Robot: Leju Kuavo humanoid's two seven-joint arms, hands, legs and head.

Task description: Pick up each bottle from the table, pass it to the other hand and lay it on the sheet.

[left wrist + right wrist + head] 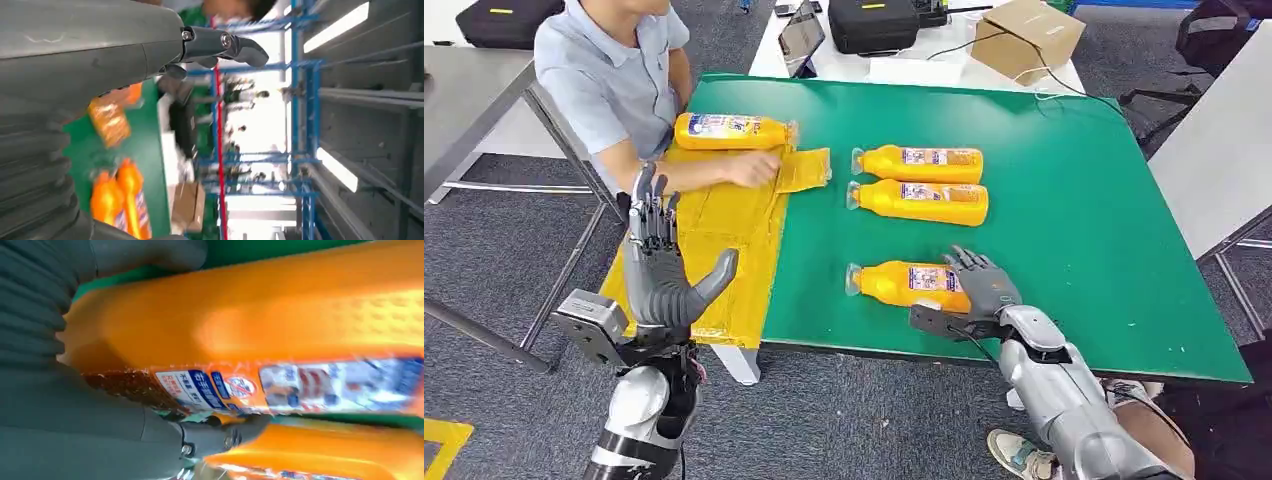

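Observation:
Several orange bottles lie on the green table (pixel 1064 200). The nearest bottle (pixel 902 283) (pixel 280 315) lies on its side near the front edge. My right hand (pixel 979 290) (pixel 75 430) is at its base end, fingers arched over it and thumb (pixel 225 437) stretched along its near side. Two more bottles (pixel 919 163) (pixel 921 201) lie side by side mid-table. Another bottle (pixel 729 131) lies on the yellow sheet (pixel 724 240) at the table's left end. My left hand (pixel 662 268) (pixel 75 45) is raised above the sheet's near part, fingers spread, holding nothing.
A seated person at the far left rests a hand (pixel 752 168) on the sheet beside a folded flap (pixel 806 168). Behind the green table, a white table holds a tablet (pixel 802 38), a black case (pixel 874 24) and a cardboard box (pixel 1026 35). Grey tables flank both sides.

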